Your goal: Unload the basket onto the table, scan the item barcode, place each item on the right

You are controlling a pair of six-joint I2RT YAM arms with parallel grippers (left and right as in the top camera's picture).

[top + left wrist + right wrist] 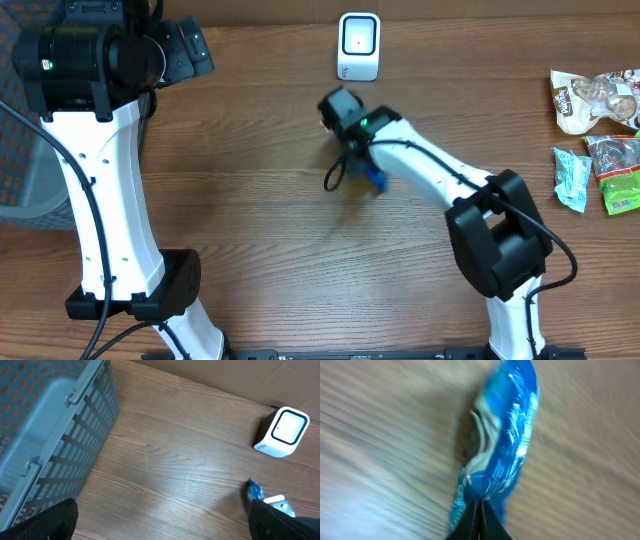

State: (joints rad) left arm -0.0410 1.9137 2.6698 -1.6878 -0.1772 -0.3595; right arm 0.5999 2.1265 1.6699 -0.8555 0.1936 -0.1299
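Blue packet (495,445), one end pinched in our closed right hand (480,512), long axis pointing away from it; we log the scanner (359,45) nearby toward the far edge of the table (250,230).

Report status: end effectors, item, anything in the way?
Left end effector open, empty. Right end effector shut on blue packet. Nothing seen between packet and scanner.

No legible text or labels

Glossy packet (501,445), seemingly plastic film
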